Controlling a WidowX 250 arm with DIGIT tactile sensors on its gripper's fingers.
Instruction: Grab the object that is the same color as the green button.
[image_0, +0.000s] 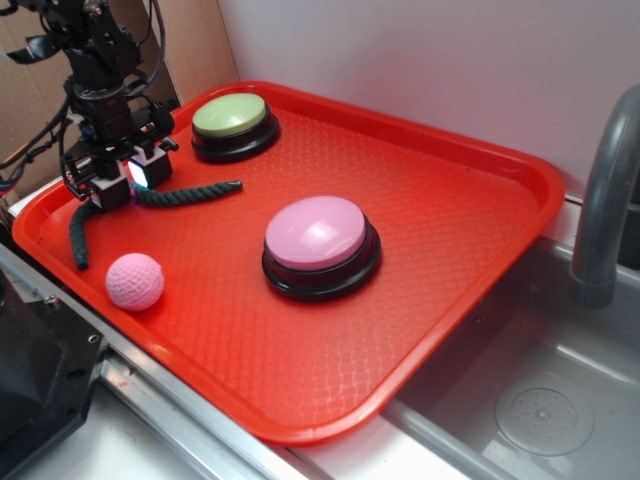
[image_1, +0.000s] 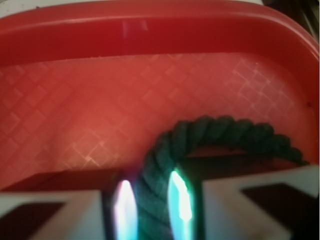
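We found one container, a red tray (image_0: 440, 190), holding four items. The green button (image_0: 234, 124) sat near the far rim; the larger pink button (image_0: 320, 245) stood mid-tray, well apart from it. A pink dimpled ball (image_0: 134, 281) lay near the front left edge. The dark green rope (image_0: 190, 193) lay along the left side, bent under the hand (image_0: 110, 190). In the wrist view, the hand (image_1: 152, 210) pinched the rope (image_1: 220, 132) between its fingers (image_1: 80, 215), the free length curving right across the tray floor (image_1: 75, 100).
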